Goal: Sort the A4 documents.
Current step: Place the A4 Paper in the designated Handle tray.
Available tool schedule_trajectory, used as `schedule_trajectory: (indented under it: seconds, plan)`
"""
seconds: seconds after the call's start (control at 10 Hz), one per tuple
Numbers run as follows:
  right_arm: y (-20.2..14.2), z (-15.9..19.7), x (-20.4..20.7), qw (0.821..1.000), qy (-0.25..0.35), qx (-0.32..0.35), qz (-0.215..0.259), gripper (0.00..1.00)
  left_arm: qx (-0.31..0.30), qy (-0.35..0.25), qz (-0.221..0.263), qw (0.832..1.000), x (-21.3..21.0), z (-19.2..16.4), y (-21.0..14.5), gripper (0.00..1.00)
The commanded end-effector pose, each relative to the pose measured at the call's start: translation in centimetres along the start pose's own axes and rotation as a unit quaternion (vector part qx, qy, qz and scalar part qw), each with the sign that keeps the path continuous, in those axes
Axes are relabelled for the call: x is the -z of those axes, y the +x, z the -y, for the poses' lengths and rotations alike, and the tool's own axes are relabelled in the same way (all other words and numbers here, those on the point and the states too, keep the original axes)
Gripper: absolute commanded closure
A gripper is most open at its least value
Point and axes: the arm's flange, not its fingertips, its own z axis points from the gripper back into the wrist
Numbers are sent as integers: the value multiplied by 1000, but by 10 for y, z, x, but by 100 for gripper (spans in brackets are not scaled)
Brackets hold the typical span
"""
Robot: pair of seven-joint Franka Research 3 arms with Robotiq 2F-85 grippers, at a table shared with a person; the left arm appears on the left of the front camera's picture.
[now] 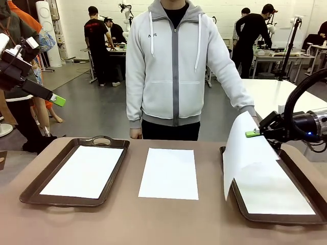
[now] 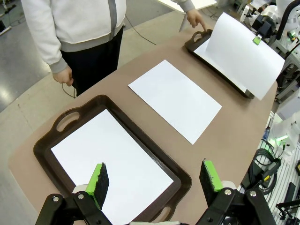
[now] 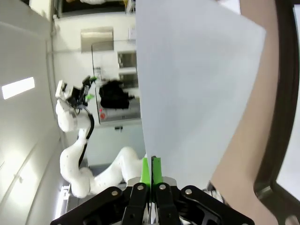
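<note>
R gripper clamped on upper long edge of lifted A4 sheet, arm reaching in level from the right over right tray; sheet tilts steeply, long axis along tray length toward the person, lower edge by tray's inner rim. L gripper jaws wide, empty, raised high by left tray, fingers angled down. Lying flat, long axes likewise: left-tray sheet, middle sheet on table, right-tray sheet.

Left hand high at the left, jaws wide apart; right hand level, jaws tight together.
</note>
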Motion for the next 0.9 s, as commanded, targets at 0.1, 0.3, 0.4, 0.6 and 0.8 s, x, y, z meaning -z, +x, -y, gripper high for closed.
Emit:
schedule_trajectory:
  seconds: [0.1,0.3,0.4,0.6,0.8]
  plan:
    - [29,19,-27,997,11,-48,-64,99,0,4,1,1000,1,0,0,0]
    - [42,48,-29,994,50,-57,-77,99,0,4,1,1000,1,0,0,0]
    - [45,58,-26,993,49,-66,-81,99,0,4,1,1000,1,0,0,0]
    - [49,87,-20,993,54,-76,-75,99,0,4,1,1000,1,0,0,0]
    - [50,99,-32,996,27,-73,-54,99,0,4,1,1000,1,0,0,0]
